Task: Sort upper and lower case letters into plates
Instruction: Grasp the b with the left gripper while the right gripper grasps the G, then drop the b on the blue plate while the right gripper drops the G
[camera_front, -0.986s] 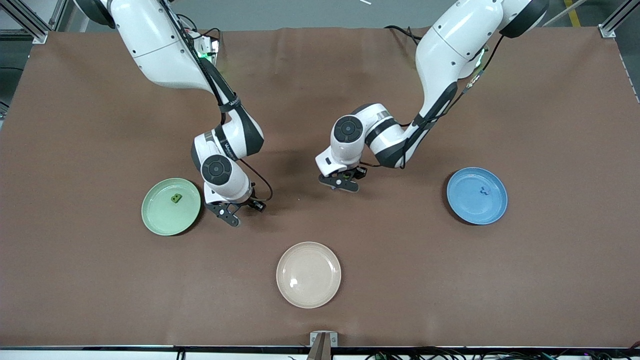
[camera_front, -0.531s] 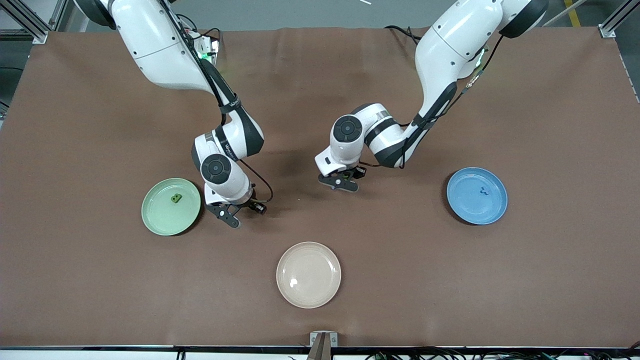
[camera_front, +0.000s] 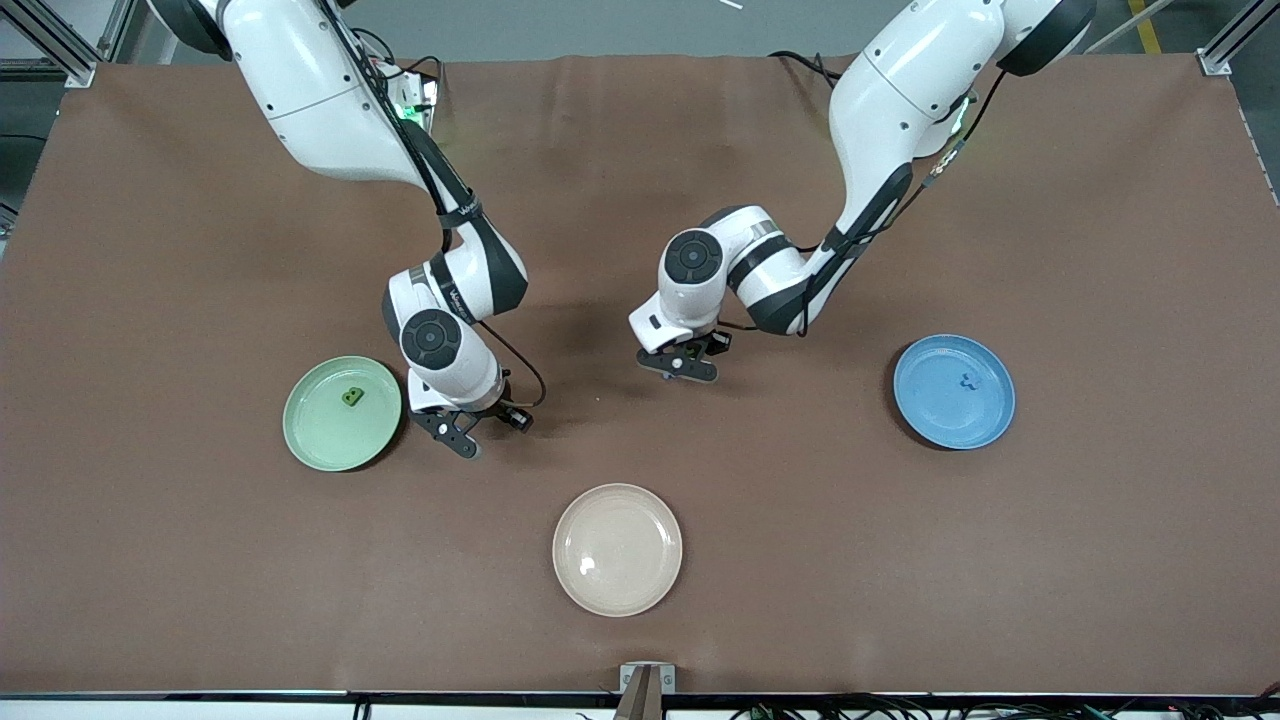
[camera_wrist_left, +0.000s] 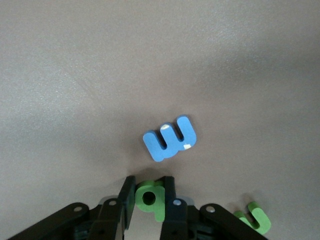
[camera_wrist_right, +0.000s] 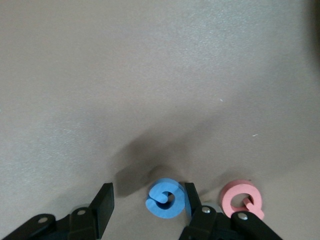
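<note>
My left gripper (camera_wrist_left: 149, 186) is shut on a green lowercase letter q (camera_wrist_left: 150, 196), low over the middle of the table (camera_front: 680, 366). On the mat beside it lie a blue letter (camera_wrist_left: 170, 138) and another green letter (camera_wrist_left: 256, 218). My right gripper (camera_wrist_right: 148, 192) stands open just above the mat beside the mint green plate (camera_front: 320, 435), with a blue curled letter (camera_wrist_right: 167, 199) between its fingers, against one of them. A pink Q (camera_wrist_right: 242, 200) lies close by. The mint plate holds a green letter (camera_front: 352, 397). The blue plate (camera_front: 940, 410), at the left arm's end, holds a blue letter (camera_front: 966, 381).
An empty cream-beige plate (camera_front: 617, 549) sits nearer the front camera than both grippers, about midway between the two plates. Brown mat (camera_front: 900, 560) covers the whole table. In the front view both hands hide the loose letters under them.
The left gripper's fingers have closed in on the green q. The right arm has hardly moved and its fingers stand as wide as before.
</note>
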